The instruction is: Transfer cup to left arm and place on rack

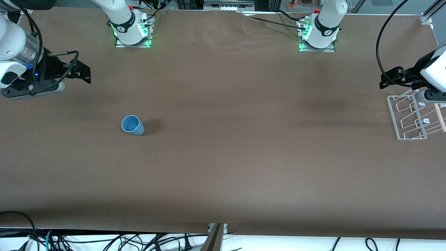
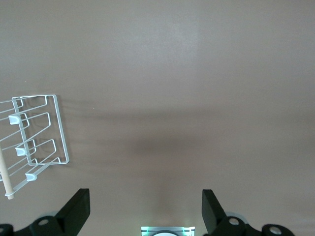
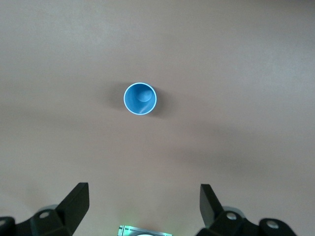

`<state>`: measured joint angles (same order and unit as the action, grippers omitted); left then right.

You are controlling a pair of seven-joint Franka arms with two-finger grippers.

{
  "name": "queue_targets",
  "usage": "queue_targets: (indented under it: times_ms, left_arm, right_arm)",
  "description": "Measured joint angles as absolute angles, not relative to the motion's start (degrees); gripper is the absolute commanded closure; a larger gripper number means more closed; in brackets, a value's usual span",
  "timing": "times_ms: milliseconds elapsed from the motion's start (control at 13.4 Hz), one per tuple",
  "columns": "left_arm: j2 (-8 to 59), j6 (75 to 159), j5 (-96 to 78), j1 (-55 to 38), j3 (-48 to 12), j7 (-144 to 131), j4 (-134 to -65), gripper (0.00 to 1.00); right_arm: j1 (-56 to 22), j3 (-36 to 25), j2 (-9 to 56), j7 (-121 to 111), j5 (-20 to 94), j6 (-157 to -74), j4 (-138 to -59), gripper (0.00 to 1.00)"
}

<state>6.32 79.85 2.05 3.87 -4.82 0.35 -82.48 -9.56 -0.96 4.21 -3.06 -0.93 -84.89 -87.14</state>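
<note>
Across the whole scene spreads the brown matte tabletop (image 1: 244, 157), the robots' bases standing along its top edge. At the right arm's end, the right arm with its shiny silver wrist band and blue light hangs above the tabletop's edge, and the right gripper (image 1: 83, 73) has its black fingers (image 3: 74, 204) spread wide apart, holding nothing. At the left arm's end, the white left arm (image 1: 433, 68) hangs over the rack's edge farthest from the front camera; the left gripper (image 1: 386, 78) also has its black fingers (image 2: 76, 209) wide apart and empty. Both arms wait. The small white wire rack (image 1: 411, 116), with wire-like loops, white-tipped pegs and a light wooden dowel (image 1: 439, 116) along one side, sits by the tabletop's edge at the left arm's end. The small light-blue tapered plastic cup (image 1: 132, 125) stands upright, mouth up, on the tabletop toward the right arm's end, nearer the front camera than the right arm's base and well apart from the rack.
</note>
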Motion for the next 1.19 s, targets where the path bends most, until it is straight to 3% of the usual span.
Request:
queue_targets:
  times_ms: [818, 1190]
  left_arm:
    - [6.35, 79.85, 2.05, 3.86, -4.82, 0.35, -82.48, 0.00]
    - [6.37, 79.85, 2.05, 3.86, -4.82, 0.35, -82.47, 0.00]
  right_arm:
    - [-9.30, -0.96, 7.98, -3.06, -0.93, -86.22, -88.15, 0.01]
    - [-9.25, -0.96, 10.54, -3.16, -0.93, -102.22, -100.38, 0.01]
